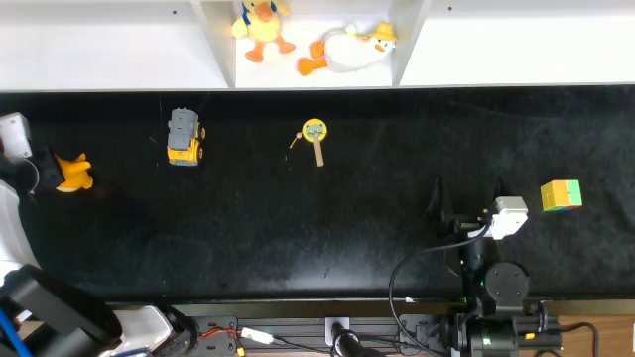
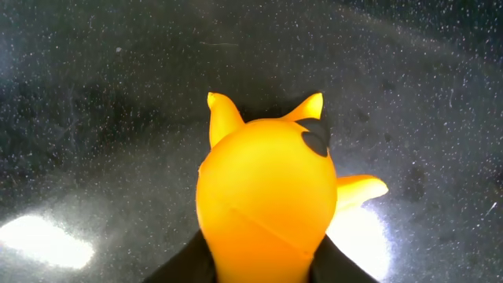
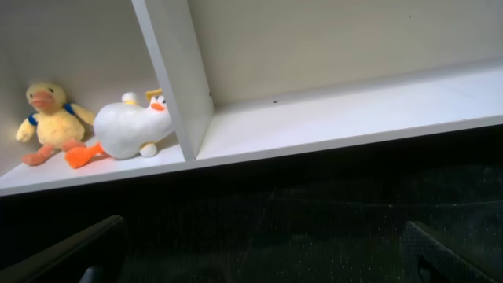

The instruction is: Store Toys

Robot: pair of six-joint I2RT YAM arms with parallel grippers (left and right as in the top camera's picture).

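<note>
A yellow-orange toy figure (image 2: 267, 204) with pointed ears, one with black patches at its base, is between my left gripper's fingers (image 2: 182, 267), which are shut on it. In the top view this toy (image 1: 71, 174) is at the far left of the black table (image 1: 298, 228); I cannot tell whether it touches the surface. A grey and yellow toy truck (image 1: 185, 136), a yellow paddle-shaped toy (image 1: 315, 139) and a multicoloured cube (image 1: 561, 194) lie on the table. My right gripper (image 1: 466, 193) stands open and holds nothing, left of the cube; its fingers (image 3: 78, 251) face the shelf.
A white shelf unit (image 1: 218, 45) runs along the table's far edge. Its middle compartment holds a yellow duck plush (image 1: 262, 28) and a white duck plush (image 1: 349, 48). A divider (image 3: 177, 86) separates them from a bare compartment (image 3: 354, 118) on the right.
</note>
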